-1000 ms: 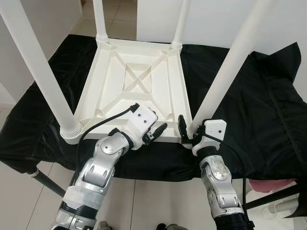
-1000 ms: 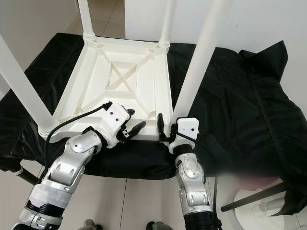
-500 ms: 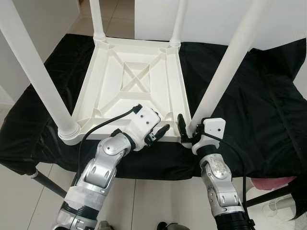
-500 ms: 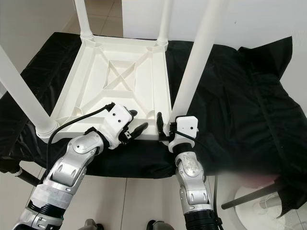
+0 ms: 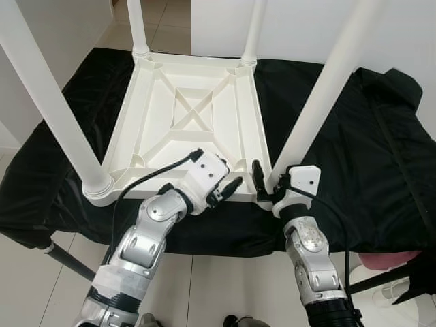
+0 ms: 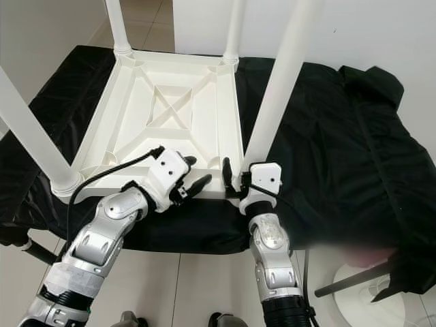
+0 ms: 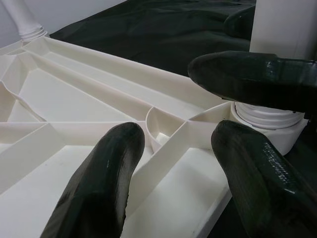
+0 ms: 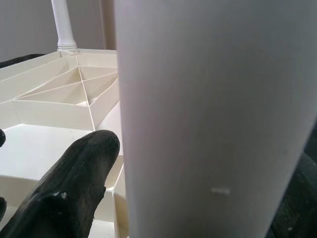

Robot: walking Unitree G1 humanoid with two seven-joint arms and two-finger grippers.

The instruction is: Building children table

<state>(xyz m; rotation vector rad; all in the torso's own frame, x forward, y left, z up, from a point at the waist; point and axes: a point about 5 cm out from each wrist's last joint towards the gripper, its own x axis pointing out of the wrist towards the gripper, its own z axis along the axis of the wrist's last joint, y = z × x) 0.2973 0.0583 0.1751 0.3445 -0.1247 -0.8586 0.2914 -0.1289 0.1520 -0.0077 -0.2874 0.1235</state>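
We see black cloth (image 5: 354, 143) under upturned white table (image 5: 191, 122), four legs up. Our right gripper (image 5: 267, 185) spread around near-right leg (image 5: 320, 95) at its base. Our left gripper (image 5: 225, 185) parted over table's near edge rib, gripping nothing.

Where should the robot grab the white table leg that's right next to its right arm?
Probably low on the near right leg, just above its threaded collar. The leg is a smooth round post standing up from the upside-down table, so fingers can close across it from the robot's side, where the right end effector sits.
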